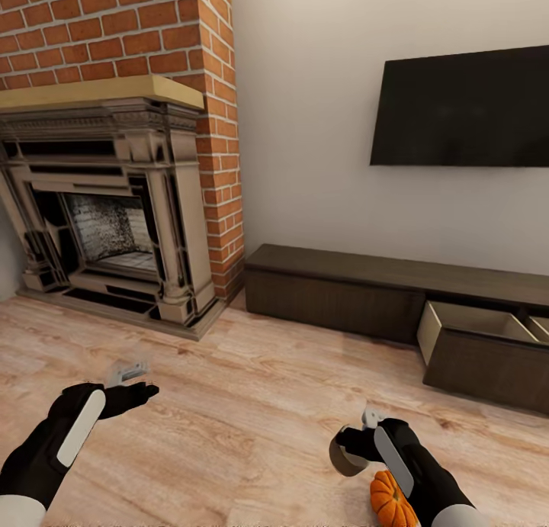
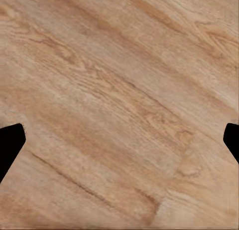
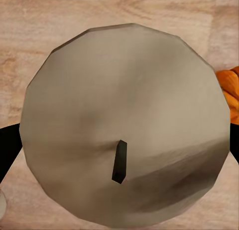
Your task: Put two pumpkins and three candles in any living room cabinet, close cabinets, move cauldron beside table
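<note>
While the right gripper (image 1: pixel 352 452) hangs low over the wood floor (image 1: pixel 244 405), a beige-grey candle (image 3: pixel 127 125) sits between its dark fingers (image 3: pixel 7 150), wick end facing the right wrist camera. The fingers flank it on both sides, pinching it. Just beside and below that arm, an orange pumpkin (image 1: pixel 390 499) rests on the floor; its ribs peek past the candle's edge in the wrist view. Over on the left, the left gripper (image 1: pixel 136 384) hovers above bare planks, fingertips (image 2: pixel 10 145) spread wide. Ahead, the long dark cabinet (image 1: pixel 335 290) stands against the wall with a drawer (image 1: pixel 476 336) pulled open, beside the fireplace (image 1: pixel 107 214).
</note>
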